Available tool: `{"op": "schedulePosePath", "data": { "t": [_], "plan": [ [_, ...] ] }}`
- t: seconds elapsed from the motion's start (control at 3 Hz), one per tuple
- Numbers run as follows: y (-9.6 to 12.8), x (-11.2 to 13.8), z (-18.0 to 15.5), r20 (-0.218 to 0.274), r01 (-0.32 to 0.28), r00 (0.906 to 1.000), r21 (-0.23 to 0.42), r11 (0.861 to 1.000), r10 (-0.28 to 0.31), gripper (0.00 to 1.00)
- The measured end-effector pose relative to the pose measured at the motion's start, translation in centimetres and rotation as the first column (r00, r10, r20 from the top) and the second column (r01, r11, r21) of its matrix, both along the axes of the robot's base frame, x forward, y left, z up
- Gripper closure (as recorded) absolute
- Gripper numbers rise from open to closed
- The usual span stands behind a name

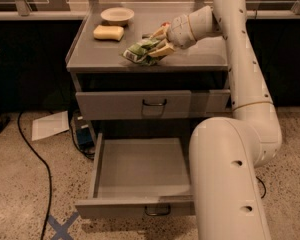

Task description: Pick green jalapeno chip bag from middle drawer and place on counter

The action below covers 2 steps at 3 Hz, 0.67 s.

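Gripper was clamped on glossy green-and-white foil chip bag, on/just above flat grey metal counter, nr front edge.

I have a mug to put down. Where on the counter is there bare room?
Free: the right part of the counter, beyond the tool holding the green jalapeno chip bag at front centre, and the front-left corner before the yellow sponge. Crowded: back left, with sponge and bowl.
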<state>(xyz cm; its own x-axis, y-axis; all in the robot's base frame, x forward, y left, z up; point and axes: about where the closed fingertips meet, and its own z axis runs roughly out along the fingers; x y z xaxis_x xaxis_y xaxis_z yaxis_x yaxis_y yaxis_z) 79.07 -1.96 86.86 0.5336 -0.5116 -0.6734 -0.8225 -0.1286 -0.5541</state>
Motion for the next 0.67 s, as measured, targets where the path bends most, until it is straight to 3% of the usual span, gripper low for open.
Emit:
{"op": "schedulePosePath", "data": {
  "t": [0.67],
  "plan": [
    [0.26, 1.35, -1.75, -0.015, 0.028, 0.9995, -0.030, 0.999, -0.028, 1.00]
  ]
}}
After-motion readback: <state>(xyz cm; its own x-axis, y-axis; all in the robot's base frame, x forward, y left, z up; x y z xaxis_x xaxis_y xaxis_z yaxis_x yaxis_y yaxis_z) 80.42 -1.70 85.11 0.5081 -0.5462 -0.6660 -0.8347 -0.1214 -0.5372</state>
